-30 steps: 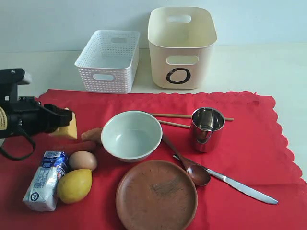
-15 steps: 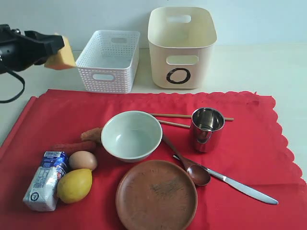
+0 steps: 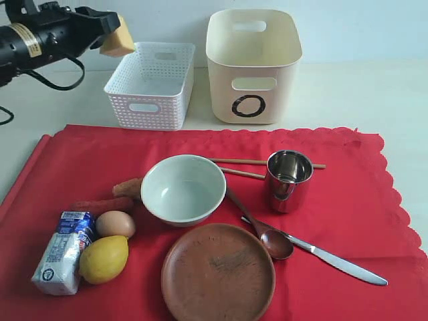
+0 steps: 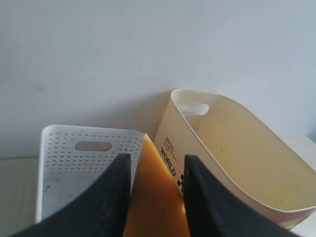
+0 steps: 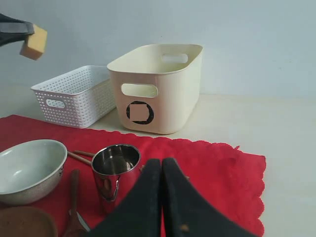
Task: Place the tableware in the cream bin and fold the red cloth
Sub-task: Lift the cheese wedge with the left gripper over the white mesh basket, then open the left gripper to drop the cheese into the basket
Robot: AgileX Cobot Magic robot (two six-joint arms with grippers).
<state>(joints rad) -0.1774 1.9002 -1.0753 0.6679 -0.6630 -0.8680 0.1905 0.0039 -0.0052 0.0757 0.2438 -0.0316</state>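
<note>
Right tool (image 5: 161, 162), jaws together, over red cloth (image 5: 217, 163) near steel cup (image 5: 116, 170)

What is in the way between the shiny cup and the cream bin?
Nothing tall. Only a flat chopstick and bare red cloth lie between the steel cup and the cream bin, whose top is open.

left arm (image 3: 40, 37) up high on the far left, stretched out level, black cable looping under the wrist, left jaws pinched on a yellow cheese block (image 3: 120, 39), block poking past the tips, right jaws pressed flat together, tips touching
</note>
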